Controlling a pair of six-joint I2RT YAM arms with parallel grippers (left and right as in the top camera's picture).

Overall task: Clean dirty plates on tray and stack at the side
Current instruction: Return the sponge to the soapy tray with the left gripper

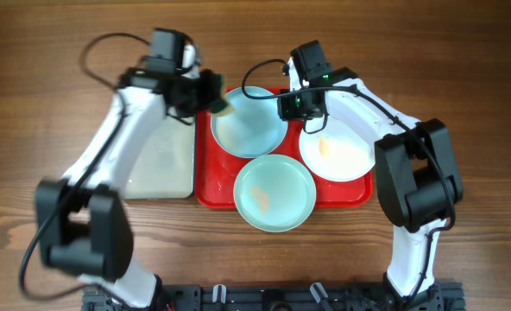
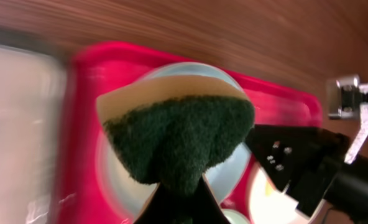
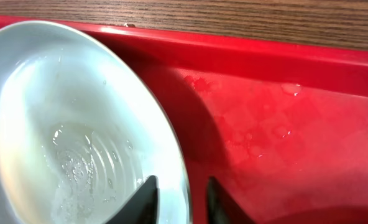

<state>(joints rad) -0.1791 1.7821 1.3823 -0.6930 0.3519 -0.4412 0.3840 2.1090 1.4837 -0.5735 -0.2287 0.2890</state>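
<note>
Turquoise, the rear plate [image 1: 249,125] is lying in the red tray [image 1: 207,183] and holding a watery film. The front turquoise plate [image 1: 274,194] and the white plate [image 1: 342,155], both in the same tray, are each carrying a yellowish smear. The tray's long axis is running left to right across the table [image 1: 463,52].

The left gripper [image 2: 178,200] is clamping a sponge [image 2: 178,134], which is hiding much of the rear plate. The right gripper [image 3: 183,199] is straddling that plate's rim, one finger inside and one outside; it is not pinching. A black-rimmed tray [image 1: 160,164] is sitting just left.
</note>
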